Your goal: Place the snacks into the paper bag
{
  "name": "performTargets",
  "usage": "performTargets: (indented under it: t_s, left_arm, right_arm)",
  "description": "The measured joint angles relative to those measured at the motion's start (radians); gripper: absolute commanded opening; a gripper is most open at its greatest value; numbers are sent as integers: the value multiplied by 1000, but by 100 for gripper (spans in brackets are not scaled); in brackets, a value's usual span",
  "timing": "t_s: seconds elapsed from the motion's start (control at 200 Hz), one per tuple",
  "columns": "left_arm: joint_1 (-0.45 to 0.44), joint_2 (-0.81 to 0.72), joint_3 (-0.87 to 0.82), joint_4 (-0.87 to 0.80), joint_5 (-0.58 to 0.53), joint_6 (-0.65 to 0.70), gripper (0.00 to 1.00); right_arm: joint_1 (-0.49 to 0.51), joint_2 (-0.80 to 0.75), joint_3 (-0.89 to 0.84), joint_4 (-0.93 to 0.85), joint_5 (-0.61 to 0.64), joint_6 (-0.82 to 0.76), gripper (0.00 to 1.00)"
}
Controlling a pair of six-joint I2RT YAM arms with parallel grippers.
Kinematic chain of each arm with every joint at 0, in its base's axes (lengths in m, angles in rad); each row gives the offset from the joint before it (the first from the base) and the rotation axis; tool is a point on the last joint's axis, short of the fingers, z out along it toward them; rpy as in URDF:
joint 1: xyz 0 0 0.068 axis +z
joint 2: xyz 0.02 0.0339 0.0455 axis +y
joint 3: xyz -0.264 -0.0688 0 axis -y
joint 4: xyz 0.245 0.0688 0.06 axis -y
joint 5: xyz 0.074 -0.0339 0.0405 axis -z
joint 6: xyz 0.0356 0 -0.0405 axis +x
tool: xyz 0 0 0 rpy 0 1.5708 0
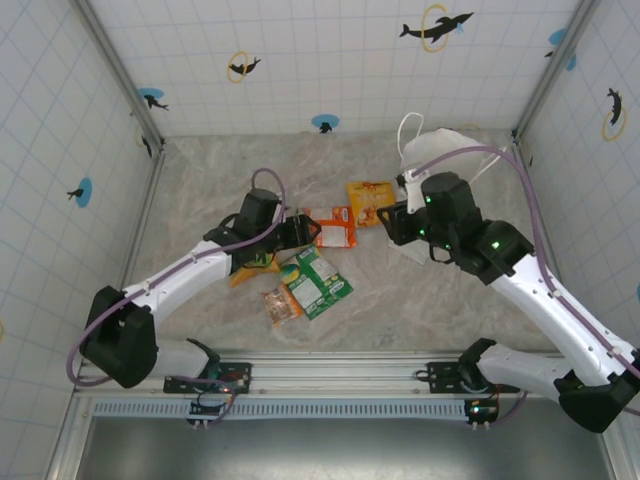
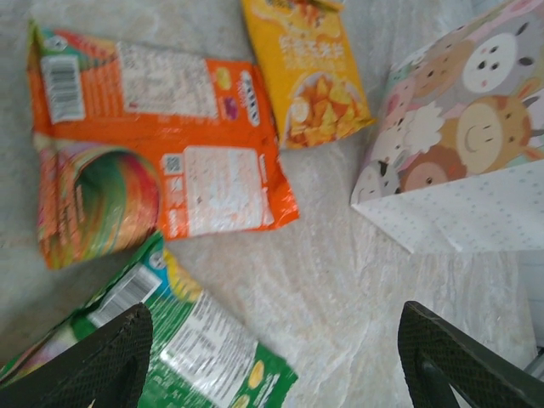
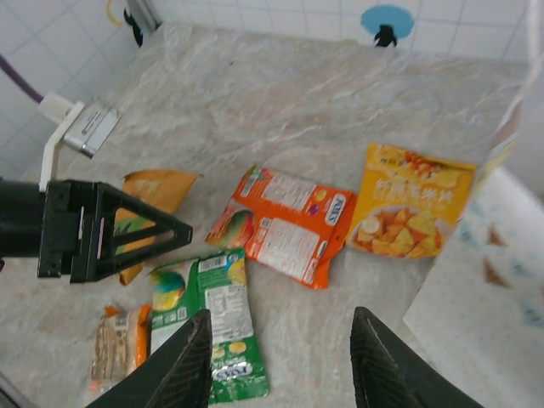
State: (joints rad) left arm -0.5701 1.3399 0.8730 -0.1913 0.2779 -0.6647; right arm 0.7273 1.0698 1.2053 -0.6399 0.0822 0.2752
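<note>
Top external view: nearest, a small brownish packet is seen lying flat on the table, with a green packet just beside it on the right. A little farther, a yellow-orange packet is partly hidden under the left arm. The left gripper is held just left of the orange packet, its fingers wide apart with nothing between them. The right gripper is held just right of the yellow packet, its fingers also apart and empty. Farthest, on the right, the paper bag is found, partly hidden by the right arm.
</note>
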Motion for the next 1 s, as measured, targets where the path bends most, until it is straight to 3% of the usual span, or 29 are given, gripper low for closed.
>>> performTargets:
  t_s: [0.475, 1.001]
  left_arm:
    - [129, -127, -115, -89, 56, -6, 74]
    - [275, -188, -147, -223, 37, 13, 77]
  right_arm:
    - [282, 0, -176, 92, 127, 188, 45]
    - [329, 109, -255, 256, 67, 317, 46]
